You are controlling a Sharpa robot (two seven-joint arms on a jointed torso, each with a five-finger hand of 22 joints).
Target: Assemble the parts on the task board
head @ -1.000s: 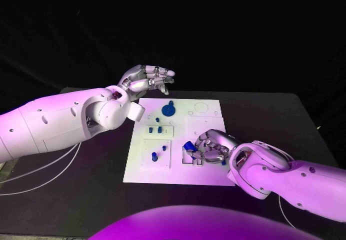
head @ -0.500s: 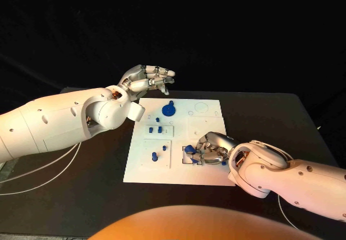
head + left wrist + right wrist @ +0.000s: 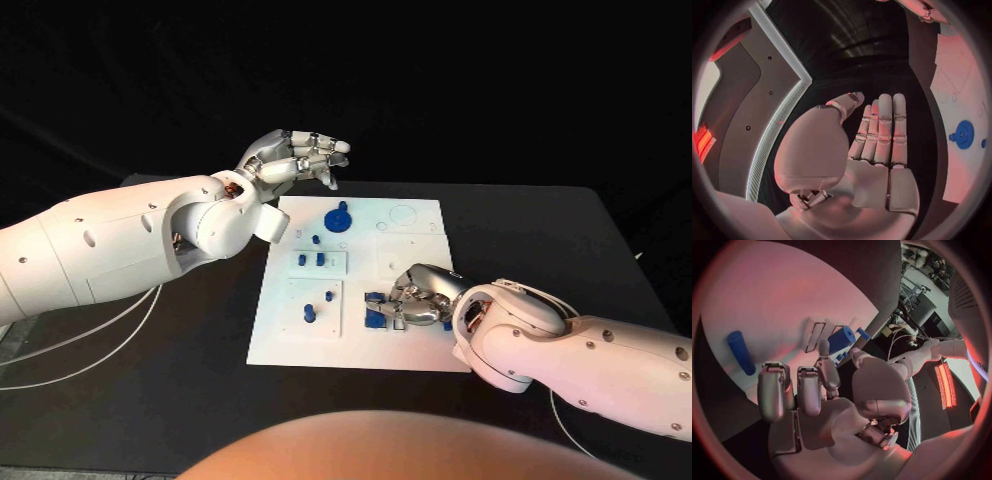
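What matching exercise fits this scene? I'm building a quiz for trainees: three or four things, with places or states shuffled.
Things:
1. left hand
2. right hand
3. round blue part
4. task board

Places or states:
A. white plate in the table's middle
B. raised beyond the board's far left corner, holding nothing
C. near the board's far edge
D. down on the board's near right area, at a blue part

Pairs: 1-B, 2-D, 3-C, 4-A

table: black [image 3: 548,230] | backdrop: dark beyond the table | floor: not discernible
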